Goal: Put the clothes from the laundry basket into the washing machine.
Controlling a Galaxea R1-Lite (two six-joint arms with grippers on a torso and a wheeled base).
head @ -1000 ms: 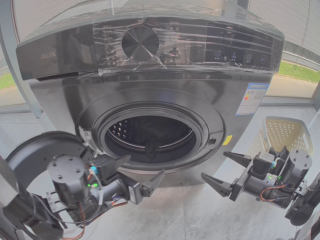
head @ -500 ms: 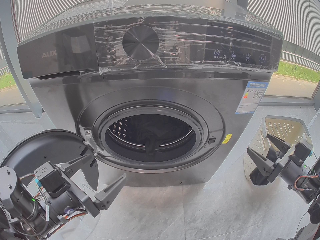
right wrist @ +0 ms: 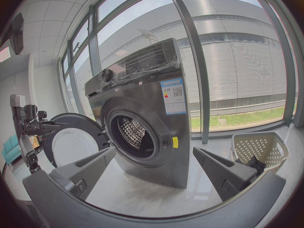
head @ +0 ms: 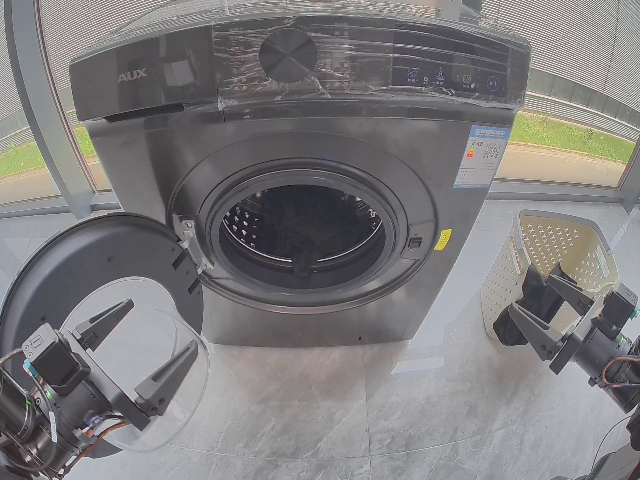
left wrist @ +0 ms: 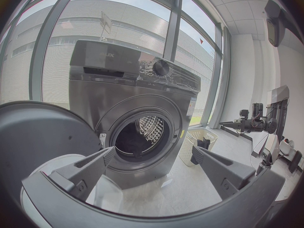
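Left tool (head: 160,327) agape before door (head: 100,255); right tool (head: 533,293) agape by basket (head: 567,235).

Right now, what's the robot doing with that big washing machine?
It is unloading laundry. The washing machine has its door wide open, and some dark clothes still lie in the drum. Both grippers are open and empty. The right gripper is by the laundry basket, where a dark garment drapes over the rim. The left gripper is in front of the door.
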